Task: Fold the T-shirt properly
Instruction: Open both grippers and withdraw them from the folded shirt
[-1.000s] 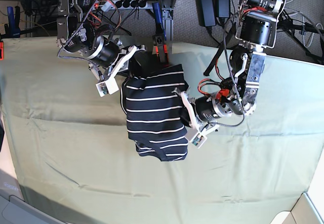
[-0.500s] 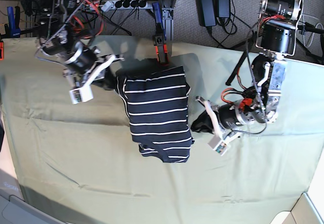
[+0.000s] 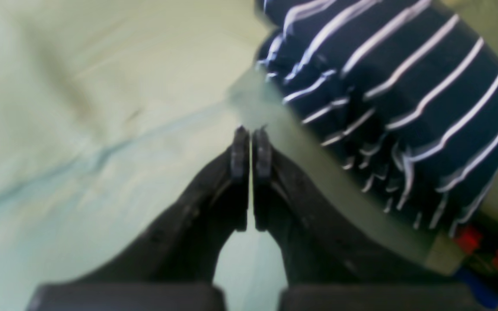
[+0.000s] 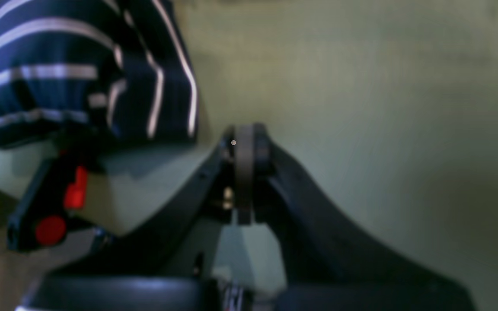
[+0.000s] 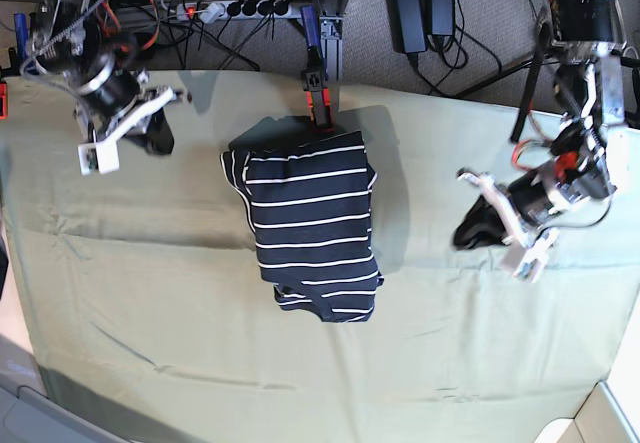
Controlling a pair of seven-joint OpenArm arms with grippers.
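Note:
The T-shirt [image 5: 310,228], dark navy with thin white stripes, lies folded into a narrow bundle in the middle of the olive-green cloth [image 5: 150,293]. My left gripper [image 5: 466,235] hovers well to the shirt's right, shut and empty. In the left wrist view its fingertips [image 3: 251,142] are pressed together over bare cloth, with the T-shirt [image 3: 404,86] at the upper right. My right gripper [image 5: 160,141] is at the far left, away from the shirt. The right wrist view shows it [image 4: 244,138] shut on nothing, the T-shirt [image 4: 59,65] at the upper left.
A black clamp with red parts [image 5: 318,93] grips the cloth's back edge just behind the shirt, also seen as a clamp [image 4: 63,203] and a clamp [image 3: 469,237]. Cables, a power strip [image 5: 240,8] and adapters lie beyond the back edge. The cloth has creases toward the front.
Both arms have pulled away from the shirt, the right gripper toward the far left, the left gripper toward the right. The shirt lies released and a little flatter.

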